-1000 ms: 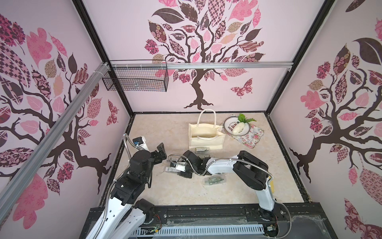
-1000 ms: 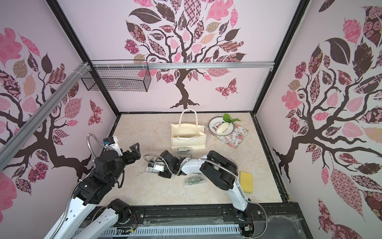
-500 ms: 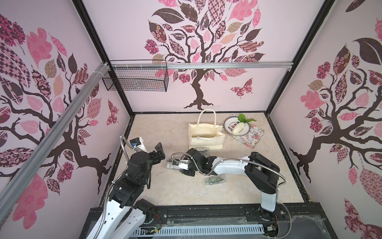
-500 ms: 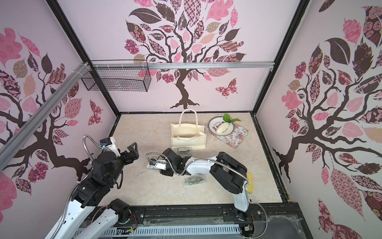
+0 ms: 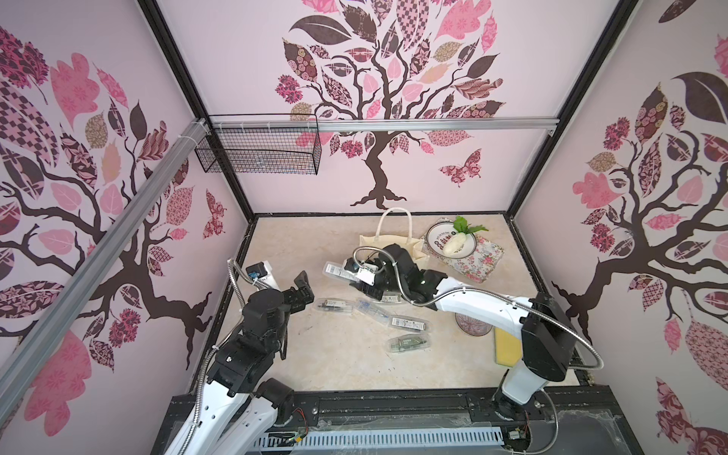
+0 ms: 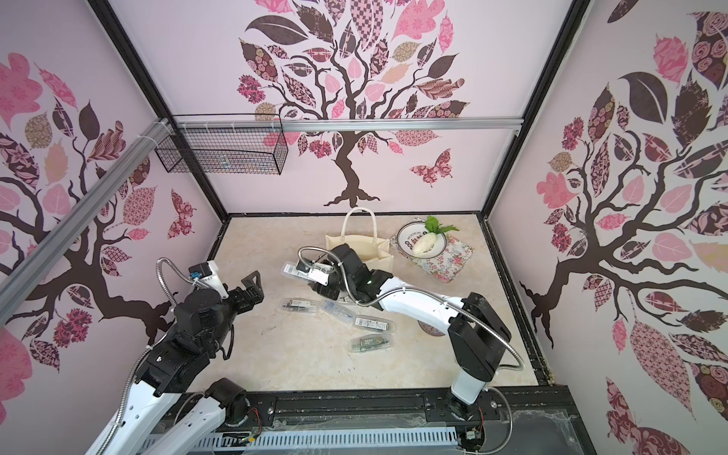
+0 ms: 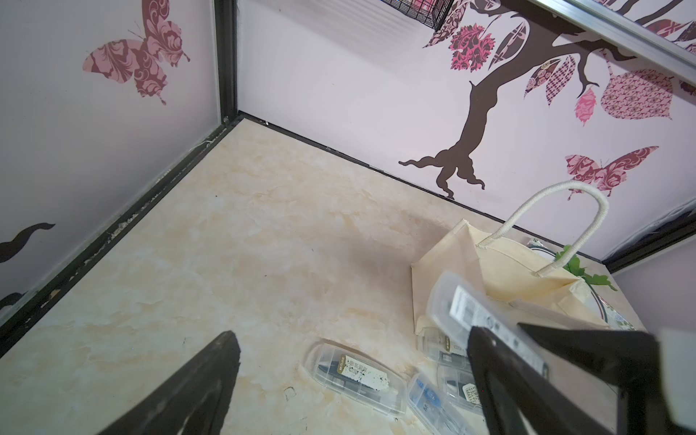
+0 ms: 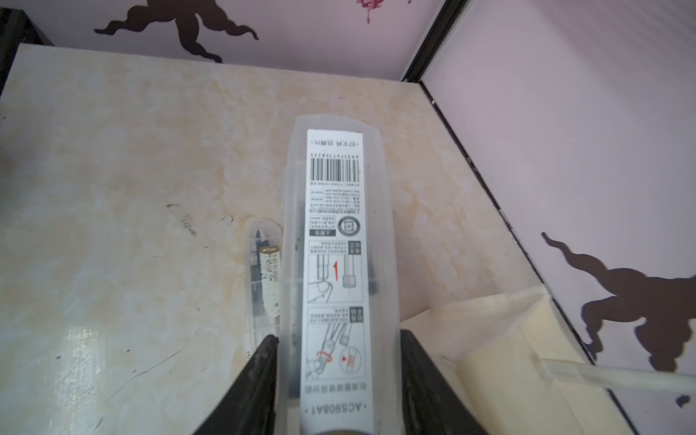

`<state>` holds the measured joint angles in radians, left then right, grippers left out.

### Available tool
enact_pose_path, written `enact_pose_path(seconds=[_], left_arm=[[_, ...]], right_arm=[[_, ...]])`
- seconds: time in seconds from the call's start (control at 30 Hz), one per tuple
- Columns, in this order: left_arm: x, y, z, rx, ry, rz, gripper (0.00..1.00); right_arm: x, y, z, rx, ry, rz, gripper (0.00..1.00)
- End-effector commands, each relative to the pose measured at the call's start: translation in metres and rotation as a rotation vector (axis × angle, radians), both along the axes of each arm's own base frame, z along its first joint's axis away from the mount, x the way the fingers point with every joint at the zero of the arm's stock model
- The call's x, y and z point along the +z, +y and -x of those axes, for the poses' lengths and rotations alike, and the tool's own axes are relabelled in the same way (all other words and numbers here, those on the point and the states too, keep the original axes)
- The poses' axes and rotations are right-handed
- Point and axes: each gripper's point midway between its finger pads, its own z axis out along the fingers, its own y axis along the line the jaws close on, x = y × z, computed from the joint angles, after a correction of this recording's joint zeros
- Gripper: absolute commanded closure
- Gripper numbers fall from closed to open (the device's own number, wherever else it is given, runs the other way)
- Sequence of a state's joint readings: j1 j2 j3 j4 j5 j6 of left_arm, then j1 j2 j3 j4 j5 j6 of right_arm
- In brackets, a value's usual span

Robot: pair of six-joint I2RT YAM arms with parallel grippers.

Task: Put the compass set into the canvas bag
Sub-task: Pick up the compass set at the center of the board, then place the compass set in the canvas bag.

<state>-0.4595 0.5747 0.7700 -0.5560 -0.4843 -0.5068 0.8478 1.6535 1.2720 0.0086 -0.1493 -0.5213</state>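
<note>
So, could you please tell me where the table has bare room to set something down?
Bare: the far-left corner between the walls and the canvas bag, and the near strip between the loose cases and the front rail. Crowded: the middle, and the right side with plate, floral cloth, bowl, sponge.

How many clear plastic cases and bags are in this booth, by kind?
Clear plastic cases on the table: 6, two partly hidden under the right arm
Clear plastic case in the right gripper: 1
Canvas bag: 1
Total: 8
</note>
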Motion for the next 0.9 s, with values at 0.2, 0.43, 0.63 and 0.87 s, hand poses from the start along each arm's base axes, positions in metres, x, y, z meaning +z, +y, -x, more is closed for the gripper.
enact_pose_path(seconds=[0.2, 0.43, 0.63, 0.87], left_arm=[[-0.015, -0.001, -0.002, 0.003, 0.029, 0.003, 0.03], [-0.018, -0.003, -0.004, -0.001, 0.040, 0.000, 0.03], [-0.021, -0.003, -0.004, -0.003, 0.049, -0.001, 0.03], [-0.026, -0.004, -0.005, -0.001, 0.063, -0.004, 0.03]], right_arm=[[0.087, -0.046, -0.038, -0.092, -0.131, -0.086, 0.51], [0.077, -0.085, -0.080, -0.184, -0.127, -0.067, 0.51], [0.039, -0.119, -0.110, -0.236, -0.081, 0.003, 0.51], [-0.024, -0.128, -0.119, -0.203, -0.010, 0.144, 0.51]])
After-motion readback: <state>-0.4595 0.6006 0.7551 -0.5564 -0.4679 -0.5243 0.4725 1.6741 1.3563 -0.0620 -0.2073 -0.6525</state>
